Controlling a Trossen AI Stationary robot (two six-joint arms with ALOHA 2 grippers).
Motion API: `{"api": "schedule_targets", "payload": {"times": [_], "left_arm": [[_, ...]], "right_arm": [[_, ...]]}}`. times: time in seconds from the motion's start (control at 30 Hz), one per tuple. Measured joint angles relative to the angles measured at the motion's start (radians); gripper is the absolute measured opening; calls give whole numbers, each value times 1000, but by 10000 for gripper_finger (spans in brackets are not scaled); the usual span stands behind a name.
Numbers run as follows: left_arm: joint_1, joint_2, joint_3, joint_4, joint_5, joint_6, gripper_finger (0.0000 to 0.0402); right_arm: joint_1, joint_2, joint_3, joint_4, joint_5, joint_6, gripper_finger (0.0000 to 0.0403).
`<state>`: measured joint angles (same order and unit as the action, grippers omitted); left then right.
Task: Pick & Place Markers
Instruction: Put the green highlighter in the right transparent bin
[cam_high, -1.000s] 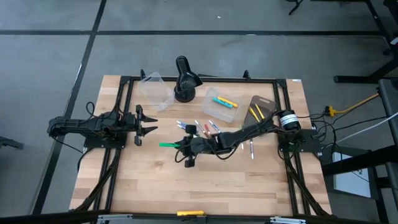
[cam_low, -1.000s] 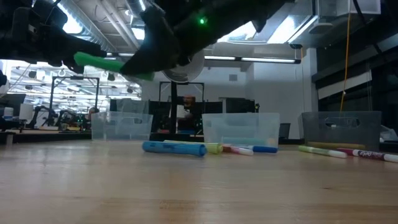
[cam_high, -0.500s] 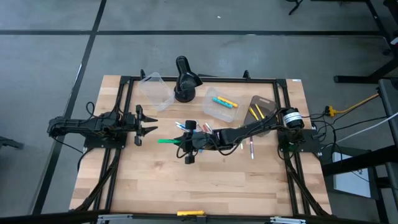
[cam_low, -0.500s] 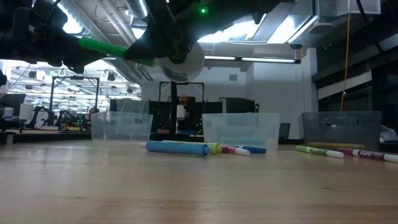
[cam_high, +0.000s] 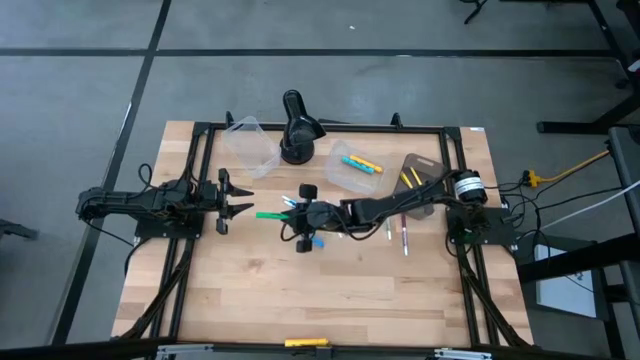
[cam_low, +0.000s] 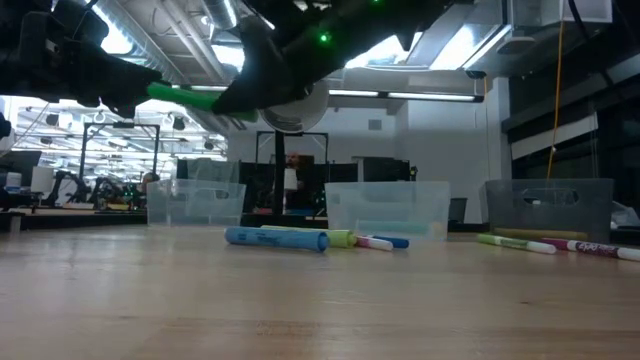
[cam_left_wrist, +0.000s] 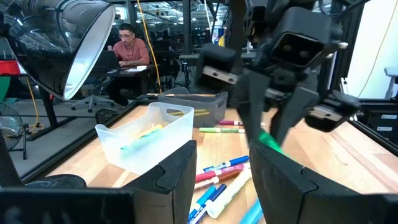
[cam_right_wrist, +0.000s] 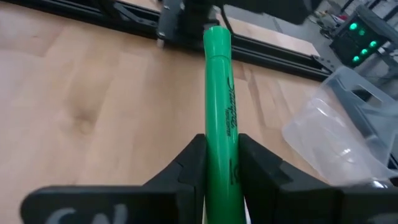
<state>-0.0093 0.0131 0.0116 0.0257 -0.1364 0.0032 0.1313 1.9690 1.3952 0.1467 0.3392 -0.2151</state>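
My right gripper (cam_high: 292, 215) hangs over the table's middle, shut on a green marker (cam_high: 270, 214) that sticks out toward the table's left and shows in the low view (cam_low: 188, 95) well above the wood. Loose markers (cam_high: 335, 207) lie on the table under and beside the arm; a blue one (cam_low: 276, 238) lies flat nearest the low camera. My left gripper (cam_high: 243, 201) waits open at the left, level, its fingers (cam_left_wrist: 180, 174) pointing at the right gripper. My right gripper pinches the green marker's barrel (cam_right_wrist: 219, 158) between its two fingers (cam_right_wrist: 191, 163), near the marker's rear end. The marker lies along the fingers and juts out past their tips. The fingers come from the table's right, slanting slightly down. The marker is lifted clear, nearly level.
A clear tub (cam_high: 356, 170) with markers inside, a grey tub (cam_high: 420, 176) with yellow markers and a turned clear tub (cam_high: 250, 146) stand toward the far side. A black desk lamp (cam_high: 298, 126) stands between the clear tubs. More markers (cam_high: 404, 238) lie right of centre.
My right gripper has carried the green marker toward the table's far edge and a little upward, keeping it shut in the fingers and pointing toward the table's left.
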Motion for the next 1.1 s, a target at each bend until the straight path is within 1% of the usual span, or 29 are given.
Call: {"api": "schedule_targets", "payload": {"times": [0.63, 0.77, 0.97, 1.1], "left_arm": [[0, 0, 0, 0, 0, 0, 143], [0, 0, 0, 0, 0, 0, 143], [0, 0, 0, 0, 0, 0, 143], [0, 0, 0, 0, 0, 0, 143]], "right_arm": [[-116, 0, 0, -141, 0, 9, 76], [-144, -21, -5, -182, 1, 5, 73], [-170, -90, -81, -196, 12, 17, 76], [-183, -150, -157, -196, 18, 46, 73]]}}
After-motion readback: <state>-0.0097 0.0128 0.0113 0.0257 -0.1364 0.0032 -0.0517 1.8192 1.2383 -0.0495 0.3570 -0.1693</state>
